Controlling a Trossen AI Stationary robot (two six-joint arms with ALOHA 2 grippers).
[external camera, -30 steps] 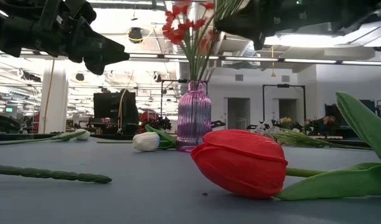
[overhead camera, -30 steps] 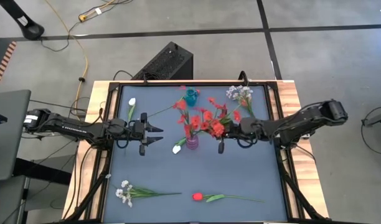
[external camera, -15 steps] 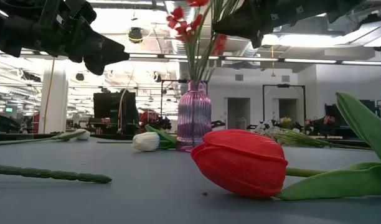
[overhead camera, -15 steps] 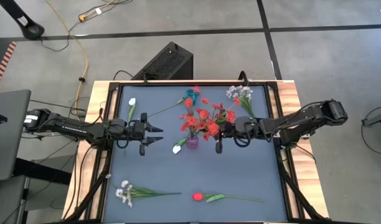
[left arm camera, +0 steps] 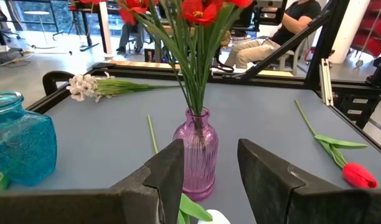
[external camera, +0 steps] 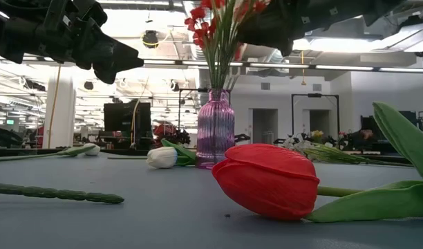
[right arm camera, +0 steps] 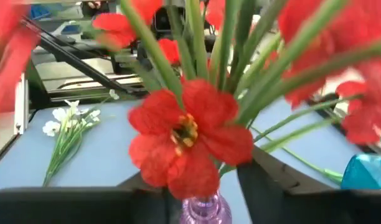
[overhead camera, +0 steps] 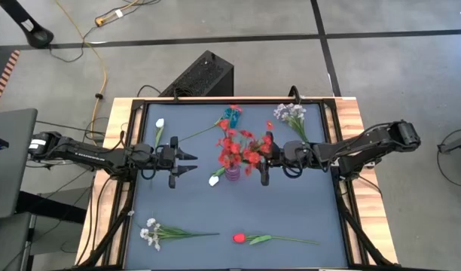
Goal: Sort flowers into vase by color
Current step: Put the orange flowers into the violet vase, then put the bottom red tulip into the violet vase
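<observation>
A purple vase (overhead camera: 233, 174) (external camera: 215, 128) stands mid-table with red blossom sprays (overhead camera: 238, 147) (right arm camera: 184, 134) upright in it, stems down its neck. My right gripper (overhead camera: 265, 159) (right arm camera: 203, 180) hovers open just right of it at stem height, a finger on either side of the stems. My left gripper (overhead camera: 191, 162) (left arm camera: 209, 146) hangs open to the vase's left, holding nothing. A teal vase (overhead camera: 230, 114) stands behind. A white tulip (overhead camera: 214, 179) lies against the purple vase's foot. A red tulip (overhead camera: 239, 238) lies near the front edge.
A white spray (overhead camera: 150, 232) lies near the front left and another (overhead camera: 291, 113) at the far right. A white tulip (overhead camera: 160, 124) lies at the far left. Black frame rails (overhead camera: 137, 105) border the mat. People sit beyond the table in the left wrist view.
My right gripper has opened and let go of the red sprays. Their stems, which leaned toward the table's right edge, have swung more upright in the purple vase, and the blossoms have shifted left over it. My left gripper has kept still.
</observation>
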